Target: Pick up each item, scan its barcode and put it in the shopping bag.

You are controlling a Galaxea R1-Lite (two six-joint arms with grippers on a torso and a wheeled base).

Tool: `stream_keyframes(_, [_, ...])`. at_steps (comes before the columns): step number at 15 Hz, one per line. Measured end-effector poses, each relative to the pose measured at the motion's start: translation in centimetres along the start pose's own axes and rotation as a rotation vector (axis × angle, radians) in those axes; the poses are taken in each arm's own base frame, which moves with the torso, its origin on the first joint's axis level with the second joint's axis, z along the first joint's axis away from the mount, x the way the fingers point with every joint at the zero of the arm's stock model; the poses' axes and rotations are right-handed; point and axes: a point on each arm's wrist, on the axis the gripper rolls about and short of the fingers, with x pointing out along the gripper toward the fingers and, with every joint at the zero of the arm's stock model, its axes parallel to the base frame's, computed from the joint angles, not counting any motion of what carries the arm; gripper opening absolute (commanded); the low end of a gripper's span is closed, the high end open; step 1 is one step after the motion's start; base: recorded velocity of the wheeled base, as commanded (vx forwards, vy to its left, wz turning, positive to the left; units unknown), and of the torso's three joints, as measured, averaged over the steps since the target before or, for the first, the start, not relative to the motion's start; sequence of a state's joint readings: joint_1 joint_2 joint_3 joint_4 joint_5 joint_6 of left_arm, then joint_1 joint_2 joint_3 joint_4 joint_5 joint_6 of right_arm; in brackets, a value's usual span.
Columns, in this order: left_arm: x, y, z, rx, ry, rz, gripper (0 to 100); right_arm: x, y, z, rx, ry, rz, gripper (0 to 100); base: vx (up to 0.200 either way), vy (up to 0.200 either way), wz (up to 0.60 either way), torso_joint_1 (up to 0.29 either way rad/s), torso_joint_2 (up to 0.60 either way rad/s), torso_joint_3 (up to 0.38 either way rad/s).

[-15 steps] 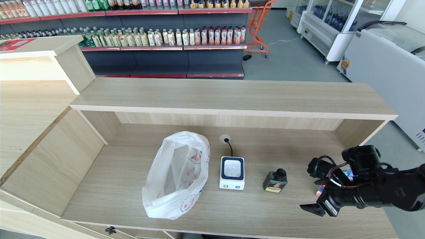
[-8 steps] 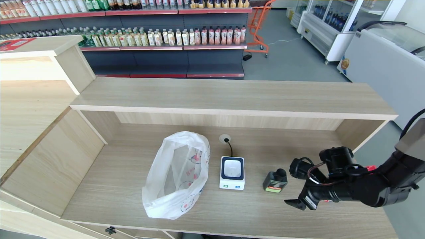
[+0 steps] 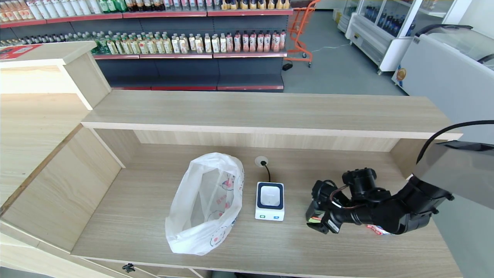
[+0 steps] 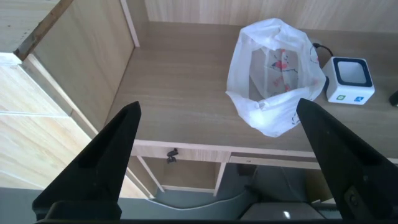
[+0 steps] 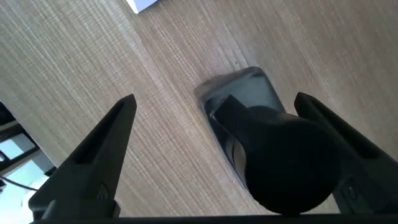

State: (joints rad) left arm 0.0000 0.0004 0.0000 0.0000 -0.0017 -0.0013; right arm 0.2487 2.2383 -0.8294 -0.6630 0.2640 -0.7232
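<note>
A small dark bottle (image 3: 314, 216) with a black cap stands on the counter, right of the white barcode scanner (image 3: 269, 200). My right gripper (image 3: 319, 226) is down over it and hides most of it. In the right wrist view the bottle (image 5: 273, 149) sits between the spread fingers (image 5: 93, 162) of the open right gripper (image 5: 214, 99), with no contact visible. The white plastic shopping bag (image 3: 206, 200) lies open left of the scanner. My left gripper (image 4: 217, 106) hangs open and empty off the counter's front edge, with the bag (image 4: 273, 68) and scanner (image 4: 350, 78) beyond it.
A red-and-white packet (image 3: 376, 230) lies on the counter under the right arm. A raised ledge (image 3: 270, 112) runs along the back, and side walls (image 3: 65, 193) close in the wooden counter (image 3: 135, 224). The scanner's cable (image 3: 265, 170) goes into a hole behind it.
My right arm has swung left across the counter, from near the right end to over the dark bottle. The bag, scanner and bottle have stayed put.
</note>
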Motion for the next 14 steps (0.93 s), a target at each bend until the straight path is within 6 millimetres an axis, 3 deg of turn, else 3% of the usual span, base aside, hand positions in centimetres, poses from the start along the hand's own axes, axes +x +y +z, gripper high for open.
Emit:
stream_keyframes(2, [0.0, 0.0, 0.0, 0.000, 0.000, 0.000, 100, 0.9, 0.1, 0.1, -0.002, -0.036, -0.010, 100, 0.000, 0.000, 0.00, 0.000, 0.00, 0.000])
stream_keyframes(3, [0.0, 0.0, 0.0, 0.000, 0.000, 0.000, 100, 1.2, 0.1, 0.1, 0.005, -0.063, -0.009, 0, 0.000, 0.000, 0.00, 0.000, 0.00, 0.000])
stream_keyframes(9, [0.0, 0.0, 0.0, 0.000, 0.000, 0.000, 100, 2.2, 0.9, -0.4, 0.055, -0.093, -0.008, 0, 0.000, 0.000, 0.00, 0.000, 0.00, 0.000])
stream_keyframes(12, [0.0, 0.0, 0.0, 0.000, 0.000, 0.000, 100, 0.7, 0.6, 0.3, 0.147, -0.118, -0.025, 0, 0.000, 0.000, 0.00, 0.000, 0.00, 0.000])
stream_keyframes(14, [0.0, 0.0, 0.0, 0.000, 0.000, 0.000, 100, -1.9, 0.2, 1.5, 0.243, -0.159, -0.051, 0, 0.000, 0.000, 0.00, 0.000, 0.00, 0.000])
